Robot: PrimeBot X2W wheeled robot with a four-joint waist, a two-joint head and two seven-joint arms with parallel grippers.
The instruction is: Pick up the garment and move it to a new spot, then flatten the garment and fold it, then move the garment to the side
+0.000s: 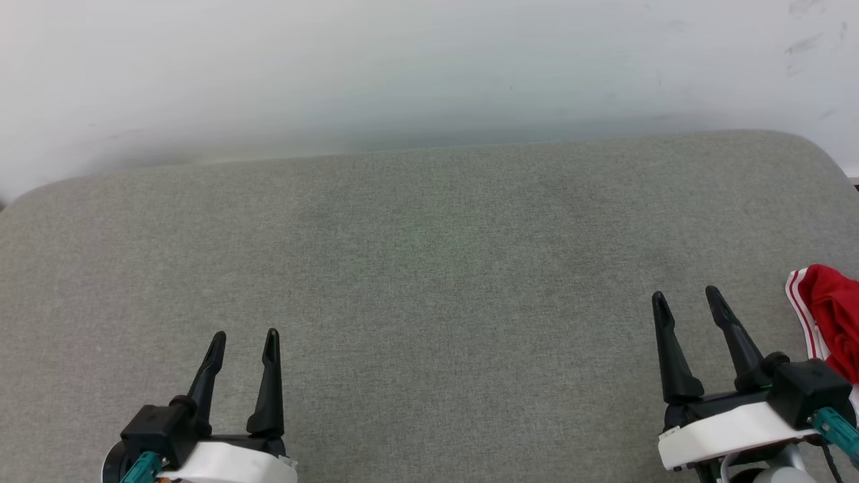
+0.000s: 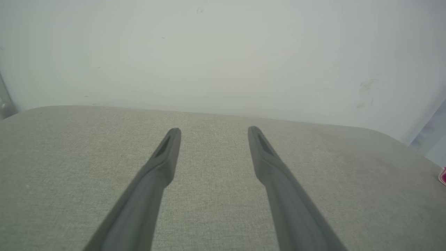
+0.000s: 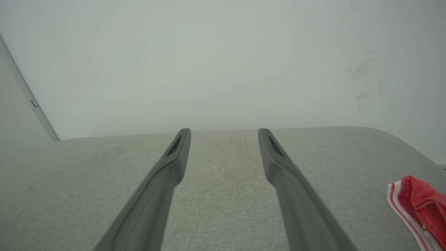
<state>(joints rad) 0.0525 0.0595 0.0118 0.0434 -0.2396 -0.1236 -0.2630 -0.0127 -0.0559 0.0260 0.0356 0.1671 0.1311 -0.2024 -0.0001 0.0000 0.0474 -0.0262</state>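
The garment, red with white-and-red striped trim, lies bunched at the right edge of the grey padded surface, partly cut off by the head view's border. My right wrist view has the garment at its lower right, and a sliver of it reaches the left wrist view's right edge. My right gripper is open and empty just left of the garment, not touching it. My left gripper hangs open and empty at the lower left, far from it.
A pale wall rises right behind the padded surface. The surface's rounded far corners drop off at the right and left.
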